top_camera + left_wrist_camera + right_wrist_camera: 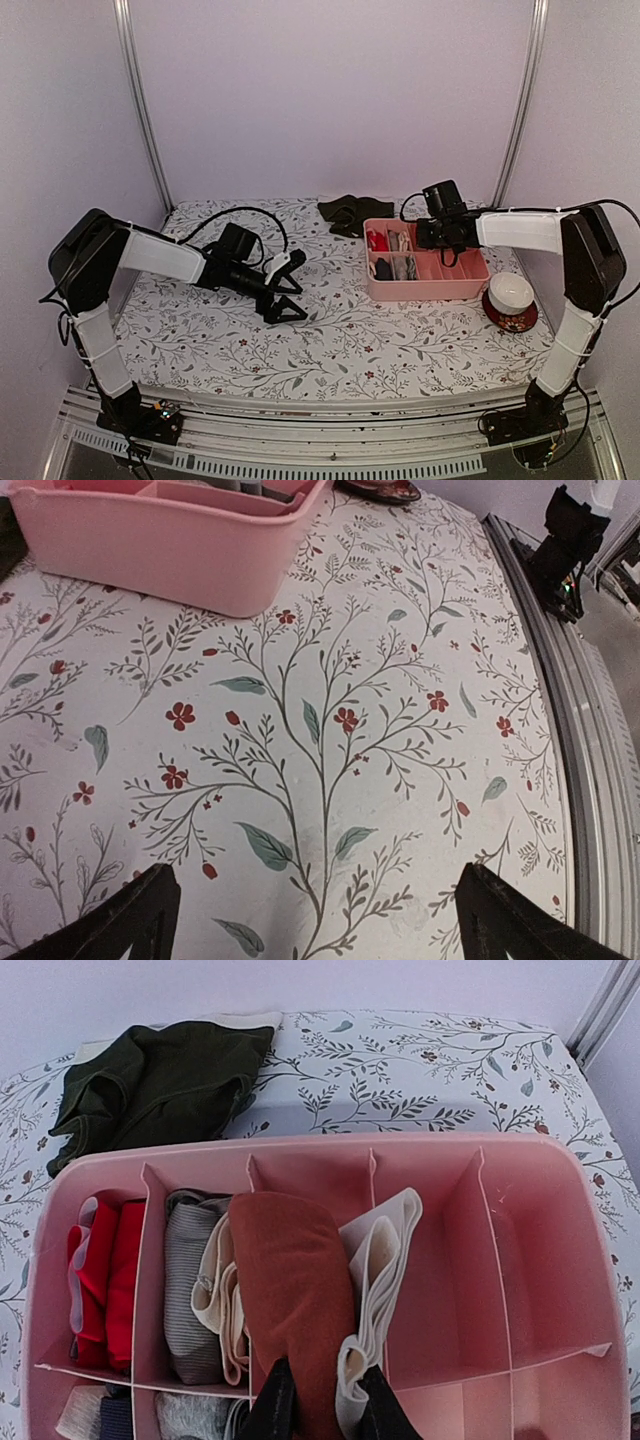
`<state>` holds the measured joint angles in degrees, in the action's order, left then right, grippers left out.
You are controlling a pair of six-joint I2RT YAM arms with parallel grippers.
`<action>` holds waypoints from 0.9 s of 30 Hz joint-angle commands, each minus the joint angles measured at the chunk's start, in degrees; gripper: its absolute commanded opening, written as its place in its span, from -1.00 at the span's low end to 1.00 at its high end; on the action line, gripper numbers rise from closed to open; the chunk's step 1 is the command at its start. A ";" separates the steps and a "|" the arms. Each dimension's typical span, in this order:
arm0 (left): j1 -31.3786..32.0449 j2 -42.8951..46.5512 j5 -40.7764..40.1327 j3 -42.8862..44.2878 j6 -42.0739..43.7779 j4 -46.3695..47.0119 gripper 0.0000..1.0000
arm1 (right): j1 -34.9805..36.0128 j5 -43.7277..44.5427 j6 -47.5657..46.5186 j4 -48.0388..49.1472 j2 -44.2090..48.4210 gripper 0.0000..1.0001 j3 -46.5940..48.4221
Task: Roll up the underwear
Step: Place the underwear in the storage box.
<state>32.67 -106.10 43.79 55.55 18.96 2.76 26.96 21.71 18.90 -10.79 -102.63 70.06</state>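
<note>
In the right wrist view my right gripper (322, 1385) is shut on a rolled rust-red underwear (290, 1280), over the third compartment of the pink divided tray (300, 1144). A folded whitish underwear (385, 1250) lies against the roll, and its near end sits between the same fingers. I cannot tell whether the roll rests in the compartment or hangs above it. A dark olive-black underwear (160, 1085) lies crumpled on the table behind the tray; it also shows in the top view (347, 212). My left gripper (290, 288) is open and empty above the floral tablecloth, its fingertips (130, 920) wide apart.
The tray (425, 292) stands at the right middle of the table, with red, grey and cream rolled garments (100, 1280) in its left compartments. A white bowl (510, 300) on a dark red plate stands to the right of the tray. A metal rail runs along the table's near edge (590, 780).
</note>
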 commanded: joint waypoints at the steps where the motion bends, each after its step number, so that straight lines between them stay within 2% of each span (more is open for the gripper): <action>1: -0.50 -0.77 -0.24 0.70 -0.33 0.90 0.97 | -0.31 0.14 0.39 0.22 -3.23 -0.96 3.55; 17: -0.50 -1.47 0.23 1.27 -0.19 0.26 0.97 | -1.01 -0.55 2.52 -0.41 -12.60 -0.96 8.69; 27: -0.50 -2.08 0.50 1.80 -0.08 -0.43 0.97 | -1.65 -0.54 3.67 -4.36 -18.14 -0.96 13.07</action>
<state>32.64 -106.65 43.66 56.05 18.81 2.61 25.50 21.76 21.65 -12.67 -118.30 80.82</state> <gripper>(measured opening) 0.985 0.150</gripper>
